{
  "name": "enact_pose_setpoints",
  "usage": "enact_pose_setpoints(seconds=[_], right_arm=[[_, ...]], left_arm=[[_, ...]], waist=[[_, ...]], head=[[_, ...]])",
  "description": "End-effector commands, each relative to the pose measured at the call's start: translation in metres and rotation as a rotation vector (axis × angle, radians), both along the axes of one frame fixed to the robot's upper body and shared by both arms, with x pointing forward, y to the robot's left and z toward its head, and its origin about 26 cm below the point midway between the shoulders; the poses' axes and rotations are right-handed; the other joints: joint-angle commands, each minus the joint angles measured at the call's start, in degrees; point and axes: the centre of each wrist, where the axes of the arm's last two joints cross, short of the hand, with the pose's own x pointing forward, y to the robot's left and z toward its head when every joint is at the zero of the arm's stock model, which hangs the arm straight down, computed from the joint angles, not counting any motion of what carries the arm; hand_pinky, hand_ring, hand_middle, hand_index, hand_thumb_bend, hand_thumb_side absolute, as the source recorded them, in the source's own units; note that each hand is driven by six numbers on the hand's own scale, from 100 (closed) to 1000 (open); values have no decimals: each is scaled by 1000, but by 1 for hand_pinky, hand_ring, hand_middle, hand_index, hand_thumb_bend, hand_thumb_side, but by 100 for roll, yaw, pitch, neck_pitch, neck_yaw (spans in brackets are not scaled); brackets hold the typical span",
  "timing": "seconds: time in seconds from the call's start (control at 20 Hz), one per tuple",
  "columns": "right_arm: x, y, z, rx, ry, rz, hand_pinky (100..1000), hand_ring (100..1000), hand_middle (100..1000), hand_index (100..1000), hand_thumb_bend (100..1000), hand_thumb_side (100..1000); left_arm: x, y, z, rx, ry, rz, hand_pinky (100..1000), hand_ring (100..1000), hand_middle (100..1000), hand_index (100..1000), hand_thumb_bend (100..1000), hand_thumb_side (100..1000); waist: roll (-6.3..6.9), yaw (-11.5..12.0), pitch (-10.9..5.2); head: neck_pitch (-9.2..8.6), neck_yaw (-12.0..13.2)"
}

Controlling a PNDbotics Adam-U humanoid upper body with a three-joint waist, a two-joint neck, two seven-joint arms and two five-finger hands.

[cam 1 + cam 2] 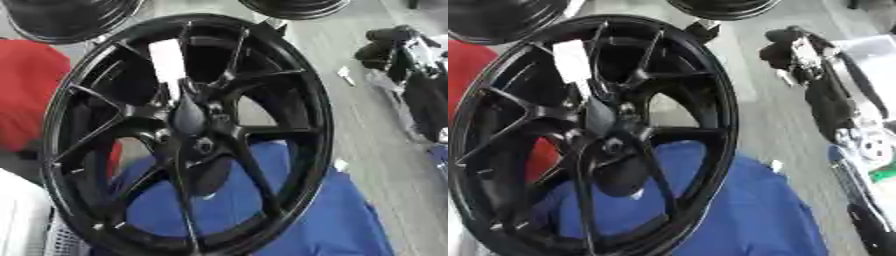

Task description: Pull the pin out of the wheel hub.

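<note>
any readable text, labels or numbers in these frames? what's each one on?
None can be read.
White rectangular tag on the grey piece at the hub of the large black alloy wheel: looks blank or blurred, no characters made out.
Small white tag on the grey floor: too small to read.
Robot's black right hand, upper right: no markings legible.

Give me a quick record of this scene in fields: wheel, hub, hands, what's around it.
wheel: black spoked wheel, fills most of the view, white label on the grey piece at the hub
hub: hub at centre, dark; pin not clearly made out
right hand: right hand at upper right, apart from the wheel, fingers not clear
left hand: not in view
behind wheel: blue cloth below, red cloth at left
other wheels: dark rims along the top edge
</note>
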Motion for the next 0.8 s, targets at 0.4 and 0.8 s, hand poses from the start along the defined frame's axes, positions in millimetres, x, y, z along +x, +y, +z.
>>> enact_pose_setpoints(seconds=[0.4, 0.8], right_arm=[[-3, -3, 10, -11, -34, -1, 862, 772, 625, 766, 100, 829], [-3, -4, 10, -15, -33, -6, 862, 772, 625, 766, 100, 831]], left_arm=[[-7, 7, 10, 11, -28, 25, 856, 803, 755, 842, 539, 523], [-28, 1, -2, 9, -49, 149, 862, 810, 759, 863, 564, 506]], waist=[[3, 14, -187], [24, 29, -179]], head=[[28, 44], [10, 45]])
